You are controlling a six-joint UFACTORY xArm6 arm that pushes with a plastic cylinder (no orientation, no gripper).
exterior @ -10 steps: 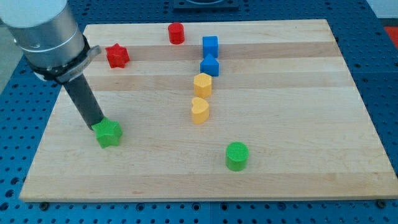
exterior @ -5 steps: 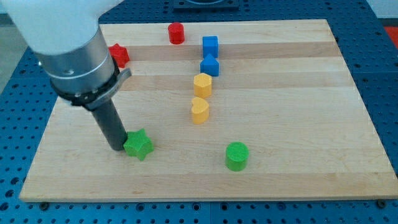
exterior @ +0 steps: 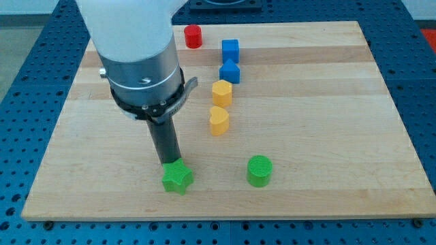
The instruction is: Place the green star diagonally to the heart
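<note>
The green star [exterior: 177, 177] lies near the view's bottom edge of the wooden board [exterior: 320, 116], left of centre. My tip [exterior: 169, 163] touches the star's upper left side. The yellow heart [exterior: 219, 121] stands up and to the right of the star, about mid-board. The arm's grey body hides the board's upper left part.
A yellow hexagonal block [exterior: 222, 92] stands just above the heart. Two blue blocks [exterior: 229, 71] [exterior: 230, 50] stand above that. A red cylinder [exterior: 193, 36] is at the view's top. A green cylinder [exterior: 259, 171] stands right of the star.
My tip has pushed the green star to the right and downward, from the board's left part to below and left of the heart. The arm now hides the red star.
</note>
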